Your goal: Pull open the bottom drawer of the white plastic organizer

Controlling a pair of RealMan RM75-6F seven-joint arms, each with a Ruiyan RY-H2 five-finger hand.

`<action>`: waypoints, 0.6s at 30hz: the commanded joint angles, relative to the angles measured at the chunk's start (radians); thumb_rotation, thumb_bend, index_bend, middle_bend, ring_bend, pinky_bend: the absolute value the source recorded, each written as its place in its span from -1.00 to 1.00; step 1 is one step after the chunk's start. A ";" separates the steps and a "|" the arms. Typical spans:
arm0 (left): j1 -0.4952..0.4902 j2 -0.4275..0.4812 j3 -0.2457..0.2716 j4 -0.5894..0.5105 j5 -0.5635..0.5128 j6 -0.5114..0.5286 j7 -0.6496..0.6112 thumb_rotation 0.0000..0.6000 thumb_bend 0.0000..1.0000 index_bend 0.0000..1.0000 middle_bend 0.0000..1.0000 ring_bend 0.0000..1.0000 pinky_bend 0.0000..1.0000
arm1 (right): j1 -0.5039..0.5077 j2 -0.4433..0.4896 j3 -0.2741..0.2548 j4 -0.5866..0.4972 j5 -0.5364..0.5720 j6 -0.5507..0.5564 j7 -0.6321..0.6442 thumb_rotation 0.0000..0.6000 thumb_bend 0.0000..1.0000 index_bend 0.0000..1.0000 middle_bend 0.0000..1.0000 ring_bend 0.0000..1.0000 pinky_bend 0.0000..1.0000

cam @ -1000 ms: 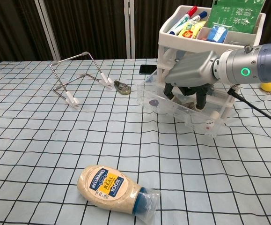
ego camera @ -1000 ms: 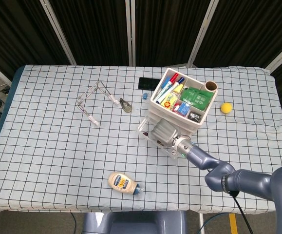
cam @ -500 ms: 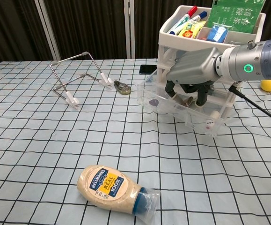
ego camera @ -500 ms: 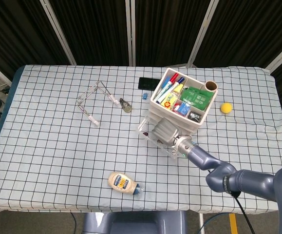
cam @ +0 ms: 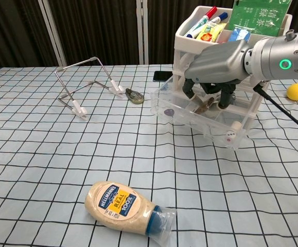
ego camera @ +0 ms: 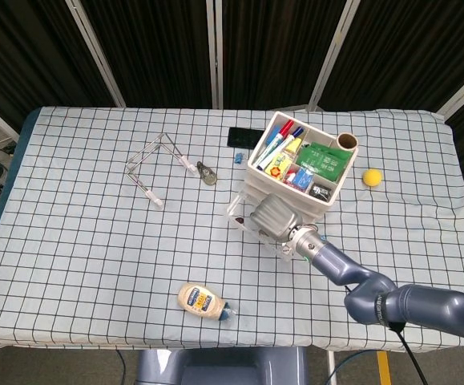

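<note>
Right hand (cam: 218, 62) hangs over the pulled-out bottom drawer (cam: 197, 117) of the organizer (ego camera: 296, 172), fingers (cam: 224, 95) curled downward into the drawer's open top. Whether they grip anything cannot be told. The drawer projects forward from the organizer's base, toward the near table edge. Left hand is out of both views.

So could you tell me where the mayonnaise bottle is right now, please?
The mayonnaise bottle lies on its side near the table's front edge in the chest view, left of and nearer the camera than the organizer.
</note>
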 commanded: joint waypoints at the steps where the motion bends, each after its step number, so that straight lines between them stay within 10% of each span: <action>1: 0.002 0.001 0.001 0.001 0.004 0.003 -0.006 1.00 -1.00 -1.00 -1.00 -1.00 -1.00 | -0.004 0.017 -0.001 -0.032 0.011 0.021 -0.021 1.00 -0.41 0.23 1.00 1.00 0.74; 18: 0.032 0.012 0.022 -0.010 0.072 0.075 -0.029 1.00 -1.00 -1.00 -1.00 -1.00 -1.00 | -0.072 0.191 0.009 -0.281 0.006 0.208 -0.095 1.00 -0.42 0.22 1.00 1.00 0.74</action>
